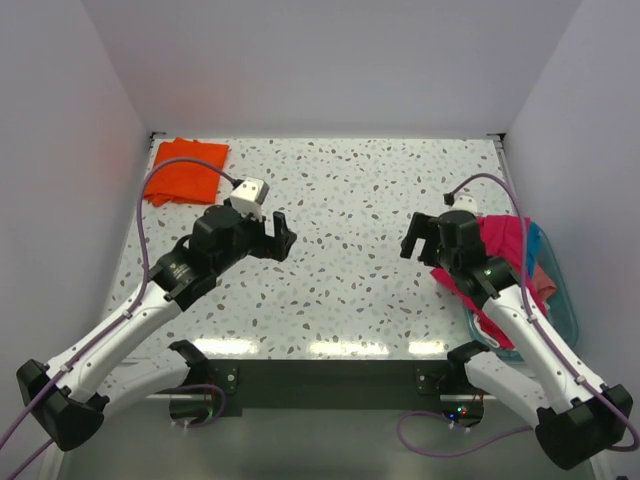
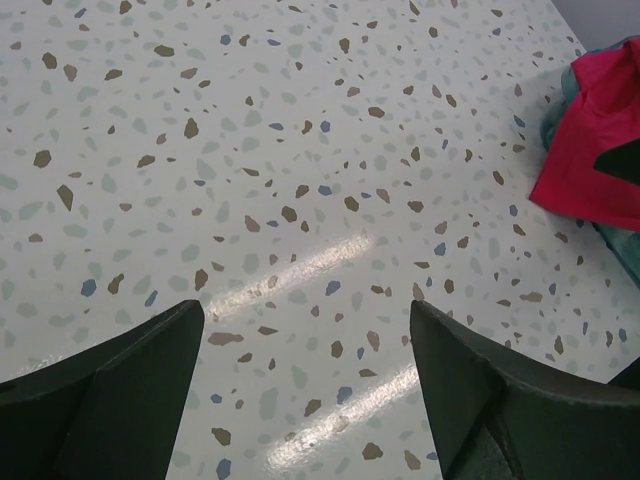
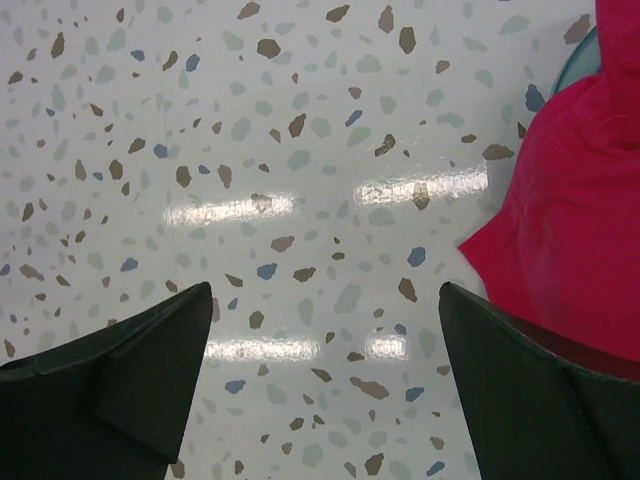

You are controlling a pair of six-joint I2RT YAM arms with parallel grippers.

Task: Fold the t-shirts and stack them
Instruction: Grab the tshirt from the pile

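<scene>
Both arm bases sit at the near edge of the desk (image 1: 350,290). The left arm (image 1: 130,310) reaches in from the near left, the right arm (image 1: 530,330) from the near right.

Left jaws: wide apart, nothing between them, over bare speckled desk left of centre. The wrist view shows both fingers (image 2: 110,400) with only desk surface in the gap.

Right jaws: wide apart as well and holding nothing. They hang over the desk right of centre, just beside the shirt pile. Right fingers (image 3: 110,390) frame bare desk, with cloth at the right edge of that view.

The tub (image 1: 570,320) is at the right edge of the desk, partly hidden under the right arm. The magenta-red t-shirt (image 1: 497,240) is heaped on top of it and spills over the rim onto the desk. The teal-blue t-shirt (image 1: 533,240) and salmon-pink t-shirt (image 1: 545,275) are bunched in the tub behind it. I can't tell how those two are layered.

The orange t-shirt (image 1: 185,170) lies alone in the far-left corner of the desk, folded into a compact rectangle, well apart from the tub and both arms.
</scene>
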